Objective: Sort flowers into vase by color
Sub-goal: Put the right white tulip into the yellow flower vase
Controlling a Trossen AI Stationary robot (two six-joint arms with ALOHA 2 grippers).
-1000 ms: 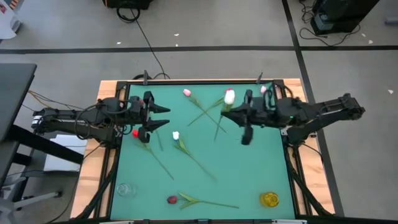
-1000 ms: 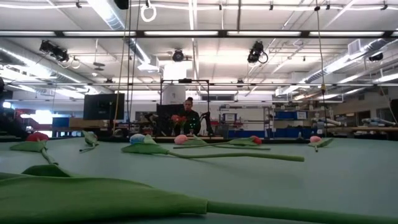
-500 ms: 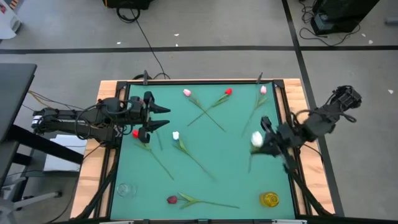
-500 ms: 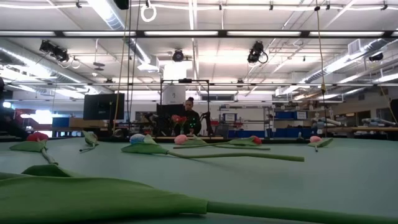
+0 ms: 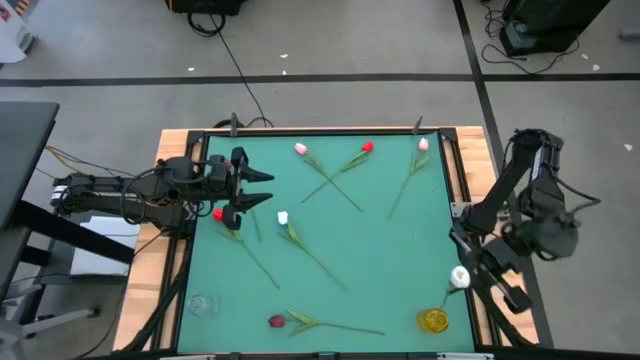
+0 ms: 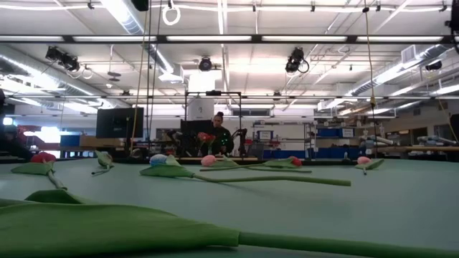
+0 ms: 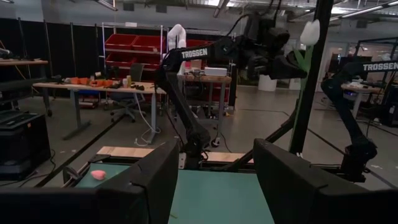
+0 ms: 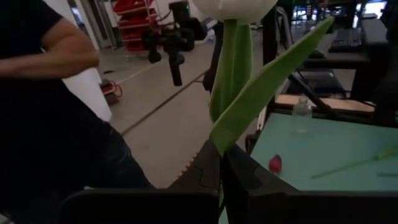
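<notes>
Tulip (image 5: 459,277), white, clenched in my right pincer (image 5: 466,272) at four o'clock, above the yellow vase (image 5: 433,320); left pincer (image 5: 262,187) released.

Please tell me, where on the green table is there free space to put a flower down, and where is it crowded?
Bare mat lies between the white tulip at centre and the right edge, above the yellow vase. The far side is crowded: the pink tulip and red tulip cross stems. The right gripper holds a white flower near the vase.
</notes>
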